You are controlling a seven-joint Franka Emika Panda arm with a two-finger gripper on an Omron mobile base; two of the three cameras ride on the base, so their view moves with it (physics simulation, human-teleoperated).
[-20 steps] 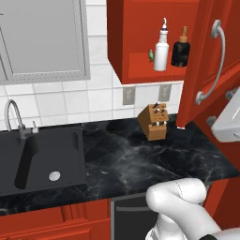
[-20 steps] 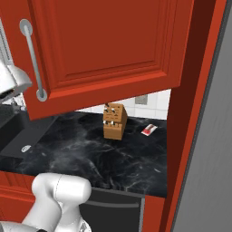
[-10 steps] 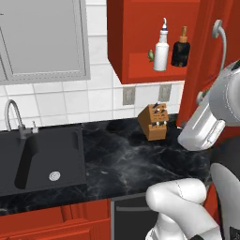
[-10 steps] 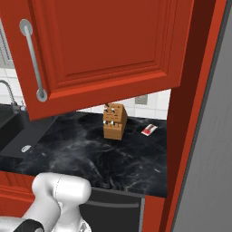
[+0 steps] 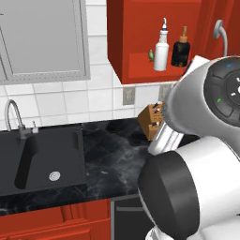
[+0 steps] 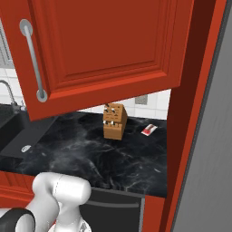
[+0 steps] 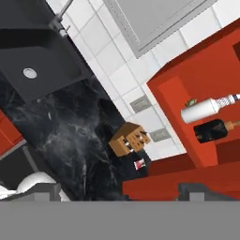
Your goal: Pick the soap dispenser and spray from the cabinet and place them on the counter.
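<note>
The red cabinet [image 5: 140, 70] stands open on the wall. On its shelf stand the white spray [image 5: 161, 47] and, to its right, the dark soap dispenser [image 5: 180, 47] with a tan pump. The hand view is rolled, so the spray [image 7: 206, 108] and the soap dispenser [image 7: 213, 130] appear lying sideways at the right, far from the fingers. My gripper [image 7: 118, 191] is open with nothing between its wide-apart tips, well back from the shelf. The black counter [image 5: 108, 150] runs below. My arm's big white and dark joints cover the right of the left base view.
A wooden knife block [image 5: 152, 122] stands on the counter under the cabinet. The black sink [image 5: 42, 159] with its tap lies to the left. The open cabinet door [image 6: 104, 45] with a silver handle [image 6: 34, 59] hangs over the counter. A small red-white packet [image 6: 148, 130] lies by the wall.
My arm has swung up and toward the camera in the left base view, now covering the cabinet door and the counter's right part. The bottles have not moved.
</note>
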